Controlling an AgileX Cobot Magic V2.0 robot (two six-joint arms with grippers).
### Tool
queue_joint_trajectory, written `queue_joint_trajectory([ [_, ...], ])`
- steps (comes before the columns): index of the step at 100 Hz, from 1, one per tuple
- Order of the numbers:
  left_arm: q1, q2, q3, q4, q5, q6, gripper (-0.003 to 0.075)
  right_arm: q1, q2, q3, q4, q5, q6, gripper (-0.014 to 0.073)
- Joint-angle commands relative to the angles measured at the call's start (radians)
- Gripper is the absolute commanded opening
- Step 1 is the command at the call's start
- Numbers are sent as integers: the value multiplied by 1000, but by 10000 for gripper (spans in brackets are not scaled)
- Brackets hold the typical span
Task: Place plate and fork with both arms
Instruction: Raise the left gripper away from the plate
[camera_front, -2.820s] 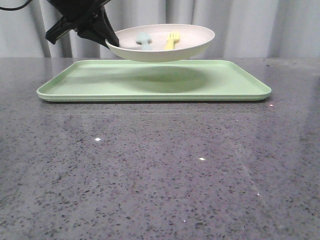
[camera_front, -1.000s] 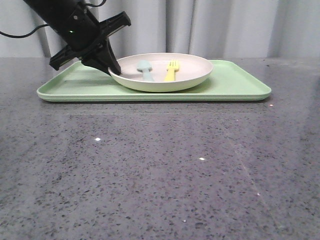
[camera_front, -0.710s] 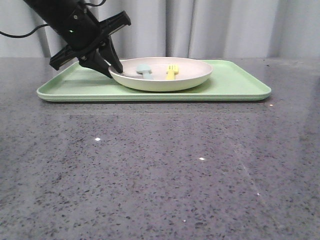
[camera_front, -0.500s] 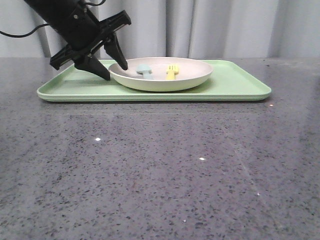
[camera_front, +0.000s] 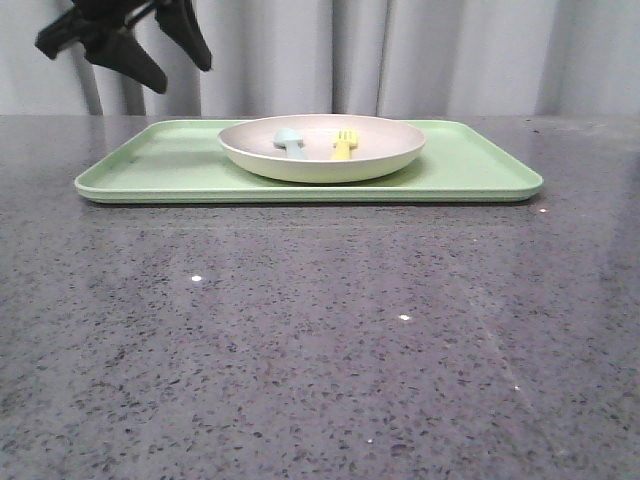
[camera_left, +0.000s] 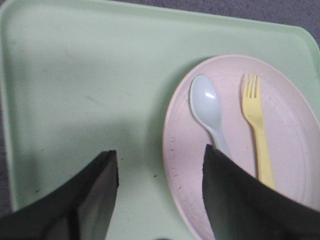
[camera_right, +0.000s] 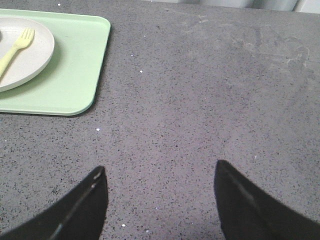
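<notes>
The cream plate (camera_front: 322, 152) rests on the light-green tray (camera_front: 150, 170), a little right of the tray's middle. Inside it lie the yellow fork (camera_front: 342, 147) and a pale blue spoon (camera_front: 290, 142), side by side. My left gripper (camera_front: 180, 72) hangs open in the air above the tray's far left corner, holding nothing. In the left wrist view its open fingers straddle the plate (camera_left: 295, 150) rim from above, with the fork (camera_left: 257, 127) and spoon (camera_left: 207, 110) beyond. My right gripper (camera_right: 159, 170) is open over bare table, right of the tray; it is out of the front view.
The dark speckled stone table (camera_front: 320, 340) stretches from the tray to the near edge. Pale curtains (camera_front: 450, 55) close off the back. In the right wrist view the tray's corner (camera_right: 80, 85) and part of the plate (camera_right: 25, 55) sit off to one side.
My left gripper set the plate down on the tray, opened, and has now risen up and to the left, clear of the plate. The plate, fork and spoon stay put.
</notes>
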Motion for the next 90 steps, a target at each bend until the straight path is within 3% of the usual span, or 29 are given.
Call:
queue_joint_trajectory([
  [1, 15, -106, -30, 33, -18, -7, 379, -6, 15, -36, -9, -71, -6, 470],
  [39, 85, -356, 80, 280, 11, -7, 379, -6, 15, -36, -9, -70, -6, 470],
  [71, 230, -644, 426, 313, -63, -7, 378, -6, 15, -36, -9, -71, -6, 470],
  [90, 251, -836, 637, 342, -115, -7, 378, -6, 15, -36, -9, -71, -6, 470],
])
